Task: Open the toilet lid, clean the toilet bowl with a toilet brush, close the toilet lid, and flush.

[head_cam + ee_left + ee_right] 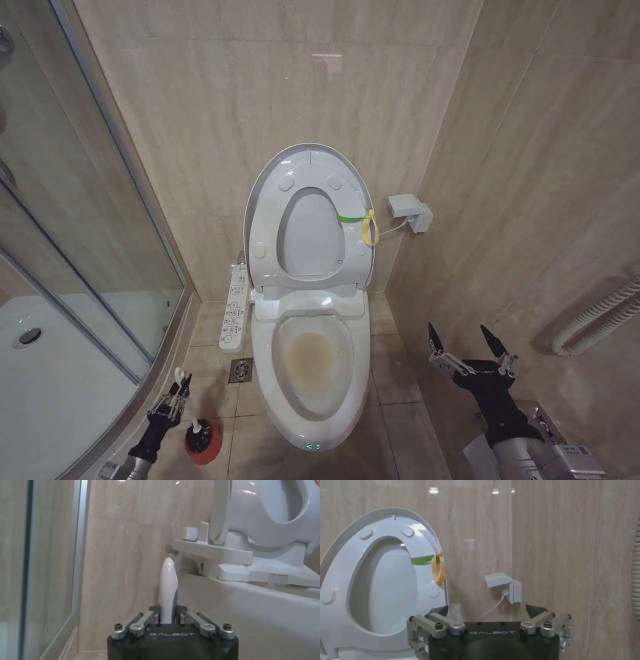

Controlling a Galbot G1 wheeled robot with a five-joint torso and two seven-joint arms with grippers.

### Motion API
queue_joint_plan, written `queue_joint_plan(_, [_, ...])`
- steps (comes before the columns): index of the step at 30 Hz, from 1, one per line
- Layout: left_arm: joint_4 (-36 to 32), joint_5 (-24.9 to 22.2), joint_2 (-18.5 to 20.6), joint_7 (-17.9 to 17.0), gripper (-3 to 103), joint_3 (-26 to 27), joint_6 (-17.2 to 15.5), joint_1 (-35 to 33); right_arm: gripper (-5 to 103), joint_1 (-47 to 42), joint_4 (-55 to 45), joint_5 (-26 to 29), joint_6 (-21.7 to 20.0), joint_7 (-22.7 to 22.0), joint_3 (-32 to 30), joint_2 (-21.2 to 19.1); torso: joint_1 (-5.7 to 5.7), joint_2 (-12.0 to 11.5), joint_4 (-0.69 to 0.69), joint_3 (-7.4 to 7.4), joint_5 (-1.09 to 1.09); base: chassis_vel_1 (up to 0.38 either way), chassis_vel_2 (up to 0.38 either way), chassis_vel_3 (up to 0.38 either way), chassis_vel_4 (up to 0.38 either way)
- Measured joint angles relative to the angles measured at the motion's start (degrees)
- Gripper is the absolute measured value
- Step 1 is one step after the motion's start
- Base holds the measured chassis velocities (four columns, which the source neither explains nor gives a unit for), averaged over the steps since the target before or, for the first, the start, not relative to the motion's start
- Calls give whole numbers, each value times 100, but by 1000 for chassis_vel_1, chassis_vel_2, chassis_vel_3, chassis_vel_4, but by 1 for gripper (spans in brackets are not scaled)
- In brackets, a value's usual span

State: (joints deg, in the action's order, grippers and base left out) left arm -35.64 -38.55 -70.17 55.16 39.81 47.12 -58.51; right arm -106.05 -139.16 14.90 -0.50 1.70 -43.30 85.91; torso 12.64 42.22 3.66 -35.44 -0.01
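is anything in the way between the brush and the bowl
Nothing visible. The lid and seat stand upright against the wall, so the bowl is open. The left gripper holds the brush low beside it.

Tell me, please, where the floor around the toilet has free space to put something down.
Free: the tiles between the toilet bowl and the right wall, ahead of the open right gripper. Crowded: left of the bowl, where the floor drain, red holder and left gripper gripping the toilet brush sit.
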Motion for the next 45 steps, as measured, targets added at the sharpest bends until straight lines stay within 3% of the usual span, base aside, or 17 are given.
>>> queue_joint_plan(25, [186,288,-47,273,19,34,2,-42,100,0,0,0,0,0,0,0,0,-1,0,0,1,0,0,0,0])
queue_joint_plan(33, [-102,686,-56,285,19,180,2,-275,100,0,0,0,0,0,0,0,0,-1,0,0,1,0,0,0,0])
queue_joint_plan(45, [-291,855,-148,353,19,431,2,-655,100,0,0,0,0,0,0,0,0,-1,0,0,1,0,0,0,0])
